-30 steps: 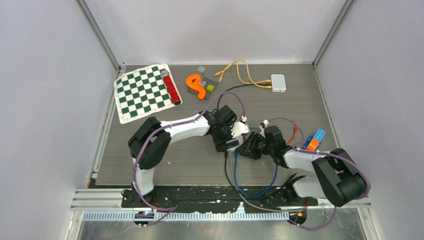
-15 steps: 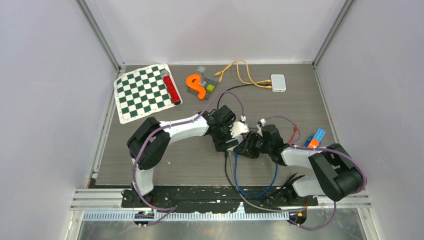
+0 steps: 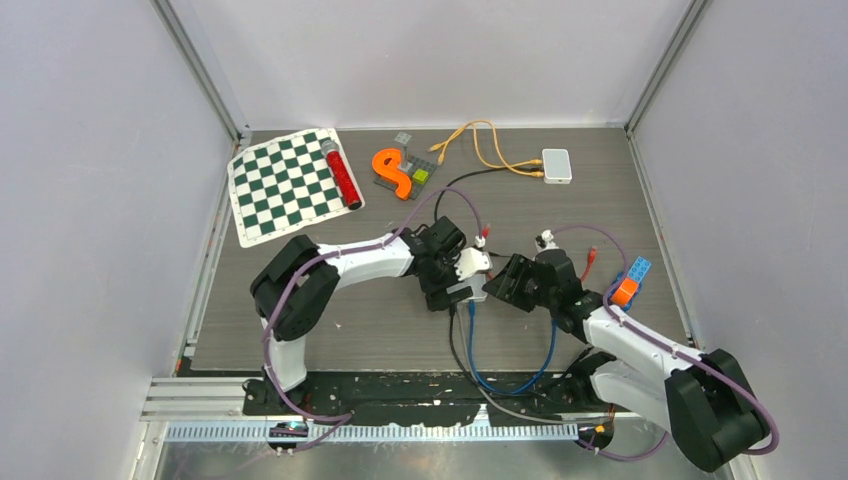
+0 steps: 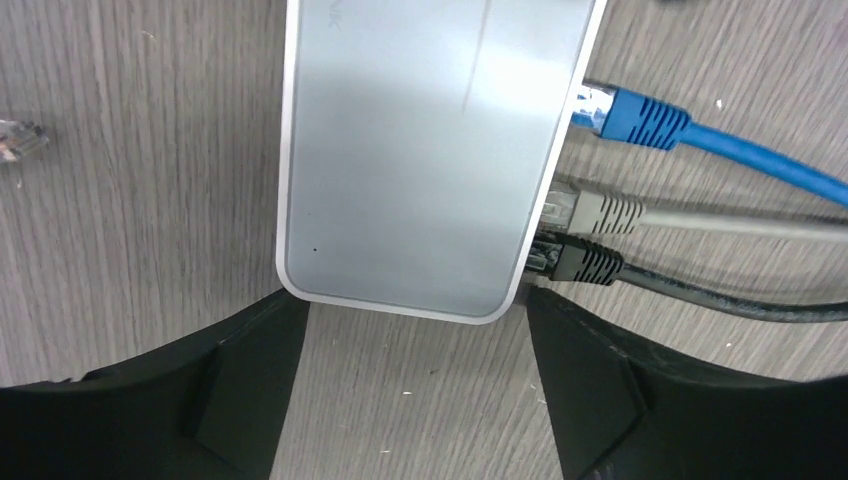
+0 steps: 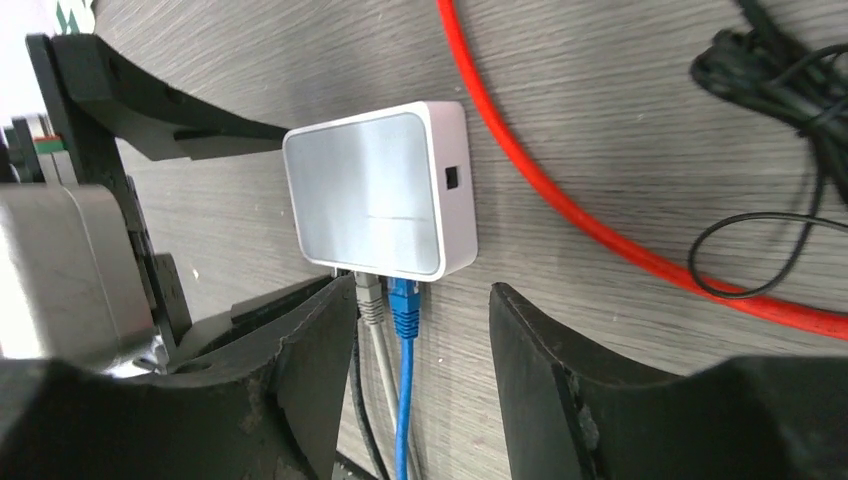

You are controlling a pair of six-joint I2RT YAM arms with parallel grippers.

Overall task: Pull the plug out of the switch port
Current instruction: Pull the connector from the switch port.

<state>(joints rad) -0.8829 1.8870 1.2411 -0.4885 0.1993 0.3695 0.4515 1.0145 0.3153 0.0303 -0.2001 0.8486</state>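
Observation:
The white switch (image 4: 430,150) lies on the table with a blue plug (image 4: 635,115), a grey plug (image 4: 595,210) and a black plug (image 4: 580,262) in its ports. My left gripper (image 4: 410,340) is opening around the switch's near end, one finger by each corner. In the top view the switch (image 3: 466,291) sits at the left gripper (image 3: 448,286). My right gripper (image 5: 425,310) is open. The blue plug (image 5: 404,300) and grey plug (image 5: 370,298) lie between its fingers, untouched, with the switch (image 5: 370,190) just past the fingertips. From above, the right gripper (image 3: 500,285) is right of the switch.
A red cable (image 5: 560,200) and a black cable bundle (image 5: 770,60) lie right of the switch. The blue cable (image 3: 500,375) loops toward the near edge. At the back are a second white box (image 3: 556,165), a checkerboard mat (image 3: 285,185) and an orange S-shape (image 3: 392,172). Toy bricks (image 3: 628,280) lie at the right.
My right arm has swung out to the right and its gripper has drawn a little away from the switch. The left gripper and switch have barely moved.

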